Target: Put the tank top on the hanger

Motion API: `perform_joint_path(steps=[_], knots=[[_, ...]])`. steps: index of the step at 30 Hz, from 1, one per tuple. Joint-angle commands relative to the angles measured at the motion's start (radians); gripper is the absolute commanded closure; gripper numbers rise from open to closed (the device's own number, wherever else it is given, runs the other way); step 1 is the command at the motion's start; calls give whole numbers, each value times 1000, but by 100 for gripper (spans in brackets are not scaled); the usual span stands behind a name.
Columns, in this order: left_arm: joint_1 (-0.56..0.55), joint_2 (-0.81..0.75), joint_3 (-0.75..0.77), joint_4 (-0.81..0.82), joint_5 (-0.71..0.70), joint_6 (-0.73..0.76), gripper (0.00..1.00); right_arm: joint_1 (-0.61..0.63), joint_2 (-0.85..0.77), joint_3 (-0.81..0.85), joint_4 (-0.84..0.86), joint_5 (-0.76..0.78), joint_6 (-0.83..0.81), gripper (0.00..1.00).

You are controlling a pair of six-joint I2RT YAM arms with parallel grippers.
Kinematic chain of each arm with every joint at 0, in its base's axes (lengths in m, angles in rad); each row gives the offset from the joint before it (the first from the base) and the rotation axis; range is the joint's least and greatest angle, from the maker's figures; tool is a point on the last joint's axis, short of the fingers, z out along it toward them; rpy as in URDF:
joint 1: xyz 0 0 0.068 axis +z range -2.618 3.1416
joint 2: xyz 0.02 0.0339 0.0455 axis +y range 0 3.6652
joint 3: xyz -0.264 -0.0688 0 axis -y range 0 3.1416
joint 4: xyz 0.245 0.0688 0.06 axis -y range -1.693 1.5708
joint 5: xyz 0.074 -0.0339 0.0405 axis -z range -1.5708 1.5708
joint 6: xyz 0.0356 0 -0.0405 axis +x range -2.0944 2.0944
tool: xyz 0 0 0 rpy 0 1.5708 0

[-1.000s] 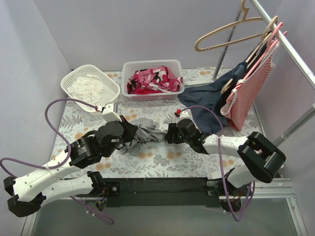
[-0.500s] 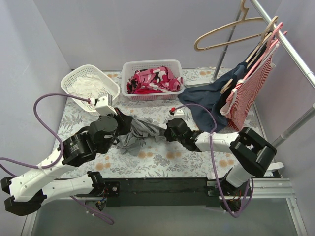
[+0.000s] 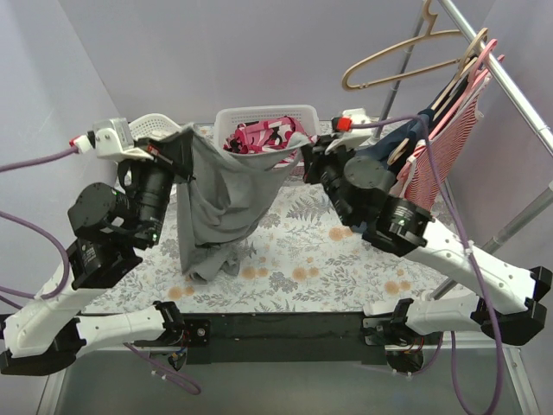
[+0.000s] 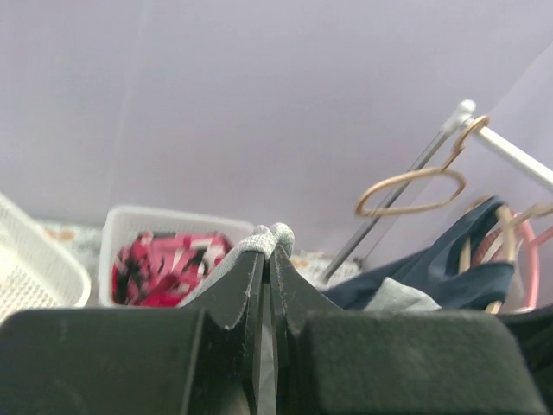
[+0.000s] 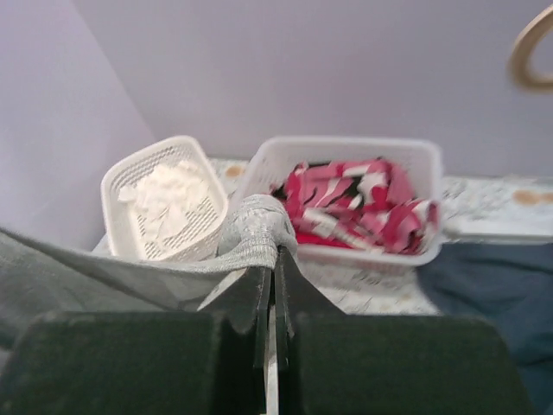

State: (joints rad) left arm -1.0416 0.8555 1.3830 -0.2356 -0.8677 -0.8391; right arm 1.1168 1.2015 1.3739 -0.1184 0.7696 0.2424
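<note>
The grey tank top (image 3: 226, 194) hangs spread in the air between my two grippers, its lower end drooping to the table. My left gripper (image 3: 185, 149) is shut on its left upper edge, with grey fabric (image 4: 270, 239) bunched at the fingertips. On the right upper edge my right gripper (image 3: 308, 159) is shut too, and a fold of the top (image 5: 256, 226) pokes out above its tips. The tan hanger (image 3: 393, 59) hangs empty by its hook on the metal rail at the upper right, well above and to the right of both grippers. It also shows in the left wrist view as hanger (image 4: 413, 184).
A white basket (image 3: 289, 112) of red-and-white clothes stands behind the top. A second white basket (image 5: 130, 177) with white cloths sits at the back left. On the rail (image 3: 510, 86), a navy garment (image 3: 380, 164) and a striped top (image 3: 441, 160) hang from other hangers.
Both arms have risen from the table and moved apart, lifting and spreading the tank top. The right gripper has shut on the fabric.
</note>
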Motion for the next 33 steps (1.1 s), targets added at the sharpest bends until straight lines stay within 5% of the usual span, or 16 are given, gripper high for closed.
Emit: perform_joint_path(steps=[1,11,20,29,33], knots=[[5,184,227,87,119,159,100,-2,4,183,11,149,-244,99],[52,473,767,-185,358,126,100,-2,168,606,143,194,-557,99],[80,517,797,-240,464,97,100,-2,325,838,315,189,-755,99],[402,605,838,-359,837,-98,100,-2,360,797,376,192,-793,99],[717,649,844,-314,1166,-301,100,-2,403,823,443,238,-914,99]])
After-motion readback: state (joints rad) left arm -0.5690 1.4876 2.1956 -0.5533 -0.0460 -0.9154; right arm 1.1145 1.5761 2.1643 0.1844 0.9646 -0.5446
